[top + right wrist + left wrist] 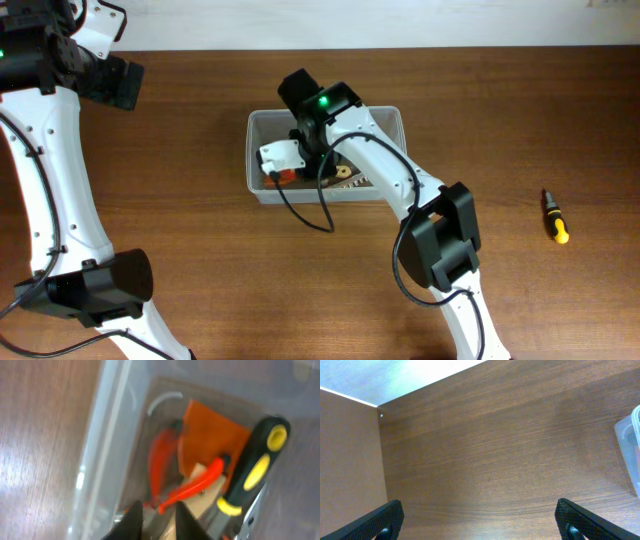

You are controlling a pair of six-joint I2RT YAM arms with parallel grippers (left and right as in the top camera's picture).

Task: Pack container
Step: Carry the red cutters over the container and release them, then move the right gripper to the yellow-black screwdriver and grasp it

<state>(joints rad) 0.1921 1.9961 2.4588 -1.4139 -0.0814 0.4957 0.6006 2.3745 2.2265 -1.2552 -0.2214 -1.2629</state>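
The clear plastic container (262, 125) stands at the table's middle; its corner shows at the right edge of the left wrist view (631, 445). My right gripper (300, 158) reaches down inside it. In the right wrist view its fingers (157, 521) are a narrow gap apart, with nothing clearly held, just above red-handled pliers (161, 455), an orange piece (207, 435) and a black-and-yellow handled tool (257, 462); this view is blurred. My left gripper (480, 520) is wide open and empty over bare table, far left of the container.
A black-and-yellow screwdriver (555, 217) lies on the table at the far right. The left arm's base and links (60, 230) run along the left edge. The table's back edge meets a white wall (380, 380).
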